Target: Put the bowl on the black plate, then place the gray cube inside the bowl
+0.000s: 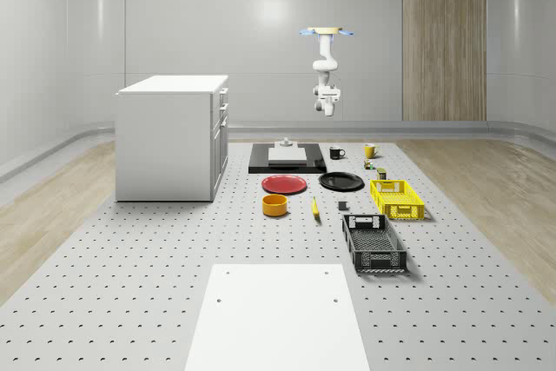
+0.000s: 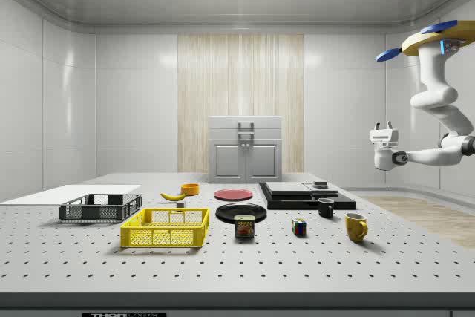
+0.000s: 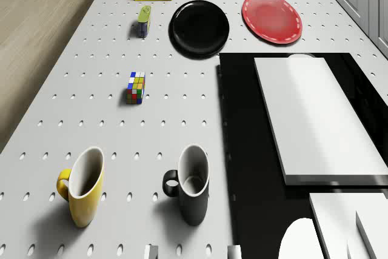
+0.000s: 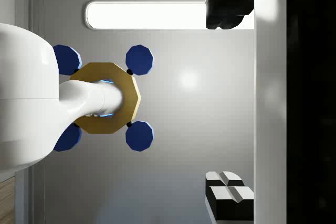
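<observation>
Though parked far below the fingers (image 4: 226,192) and well apart from them, reads as an easy load: an orange bowl (image 1: 274,205), upright and empty on the counter (image 1: 156,241). Probably light, stiff and smooth-walled, so likely to slip under a shallow pinch. Best taken at the rim, one finger inside the wall and one outside, coming straight down. Just beside it, on the side toward the fingers, a red plate (image 1: 284,184). Next to that, nearer the fingers than the bowl, the black plate (image 1: 340,182), bare. Past the black plate from the fingers, the small gray cube (image 1: 342,206), alone on the counter; hard-edged and probably simple to pinch across two flat faces. As for the fingers: spread wide, gripping nothing, aimed up at the ceiling. Above them, the drone (image 1: 327,32), hovering over the counter's far end, near a black mug (image 3: 191,189) and a yellow mug (image 3: 85,189).
</observation>
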